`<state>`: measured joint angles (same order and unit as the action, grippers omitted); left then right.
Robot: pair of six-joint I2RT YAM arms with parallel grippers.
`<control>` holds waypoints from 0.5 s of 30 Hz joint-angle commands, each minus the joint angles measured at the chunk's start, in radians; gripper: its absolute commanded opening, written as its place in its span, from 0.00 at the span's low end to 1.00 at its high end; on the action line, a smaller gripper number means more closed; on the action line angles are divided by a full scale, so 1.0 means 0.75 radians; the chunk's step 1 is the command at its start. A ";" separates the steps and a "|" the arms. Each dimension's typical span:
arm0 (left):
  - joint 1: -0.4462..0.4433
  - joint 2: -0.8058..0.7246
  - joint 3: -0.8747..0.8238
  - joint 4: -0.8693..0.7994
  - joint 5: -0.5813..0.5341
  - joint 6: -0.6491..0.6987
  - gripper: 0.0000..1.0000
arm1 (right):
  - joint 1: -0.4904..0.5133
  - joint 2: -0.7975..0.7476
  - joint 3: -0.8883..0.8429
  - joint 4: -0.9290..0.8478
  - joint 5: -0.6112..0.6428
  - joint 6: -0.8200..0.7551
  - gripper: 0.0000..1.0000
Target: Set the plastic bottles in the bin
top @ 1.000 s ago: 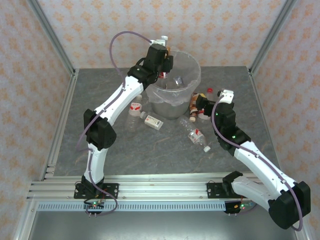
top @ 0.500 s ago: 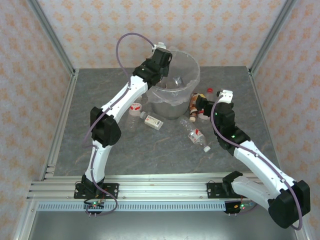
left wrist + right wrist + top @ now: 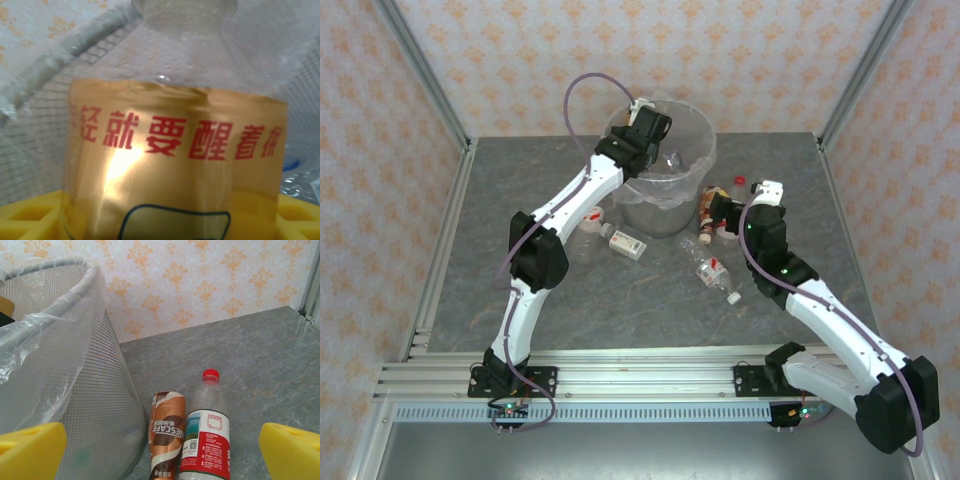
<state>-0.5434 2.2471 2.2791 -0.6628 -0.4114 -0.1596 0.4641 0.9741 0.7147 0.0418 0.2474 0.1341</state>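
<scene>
Since a second ago, the left arm has lowered its gripper into the bin's (image 3: 660, 212) mouth. The left gripper (image 3: 650, 128) hangs there with an amber bottle (image 3: 175, 150) between its yellow pads (image 3: 30, 215). I cannot tell whether they clamp it or have let go. Dropped off-centre, the bottle could hit the rim or catch the loose liner and tumble onto the tabletop (image 3: 620, 300). The left arm is stretched far with its elbow raised. The right arm is bent, and the right gripper (image 3: 716, 208) is wide open and empty. It faces a brown bottle (image 3: 167, 432) and a red-capped bottle (image 3: 207, 435) just right of the bin.
</scene>
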 commanded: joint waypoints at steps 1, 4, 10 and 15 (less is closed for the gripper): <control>-0.003 0.014 0.061 -0.104 -0.060 -0.026 0.76 | -0.001 0.009 0.039 -0.018 0.029 -0.005 0.99; -0.003 0.001 0.083 -0.122 -0.024 -0.034 0.79 | -0.001 0.012 0.041 -0.019 0.027 -0.004 0.99; -0.004 -0.036 0.115 -0.116 0.096 -0.042 0.82 | -0.001 0.025 0.041 -0.024 0.021 -0.002 0.99; -0.003 -0.066 0.163 -0.139 0.179 -0.068 0.83 | -0.001 0.036 0.041 -0.029 0.016 -0.005 0.99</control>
<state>-0.5453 2.2475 2.3600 -0.7223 -0.3241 -0.1883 0.4641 0.9977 0.7158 0.0368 0.2470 0.1341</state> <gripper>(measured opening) 0.833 0.992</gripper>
